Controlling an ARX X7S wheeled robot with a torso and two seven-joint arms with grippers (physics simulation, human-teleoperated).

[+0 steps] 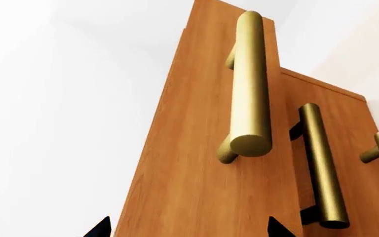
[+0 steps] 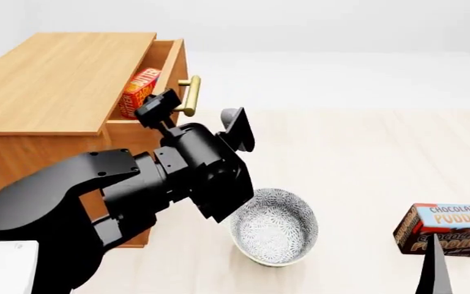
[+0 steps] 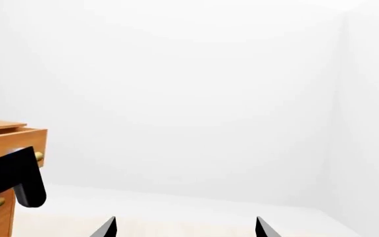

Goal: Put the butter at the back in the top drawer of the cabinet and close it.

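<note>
The cabinet (image 2: pixel 55 86) stands at the left. Its top drawer (image 2: pixel 172 67) is pulled out, with the brass handle (image 2: pixel 190 95) facing right. The red-orange butter box (image 2: pixel 139 92) stands tilted inside the drawer, partly hidden by the cabinet top. My left gripper (image 2: pixel 237 127) is open and empty, just in front of and below the drawer front. In the left wrist view the gripper (image 1: pixel 189 229) faces the drawer front (image 1: pixel 196 163), with the top handle (image 1: pixel 252 84) ahead. My right gripper (image 3: pixel 186 227) is open and empty, and one tip shows low at the right in the head view (image 2: pixel 435 269).
A patterned bowl (image 2: pixel 274 225) sits on the floor in front of the cabinet, beside my left arm. A Chocolate Pudding box (image 2: pixel 447 229) lies at the right. The two lower drawer handles (image 1: pixel 321 163) show in the left wrist view. The cabinet edge (image 3: pixel 5 138) shows in the right wrist view.
</note>
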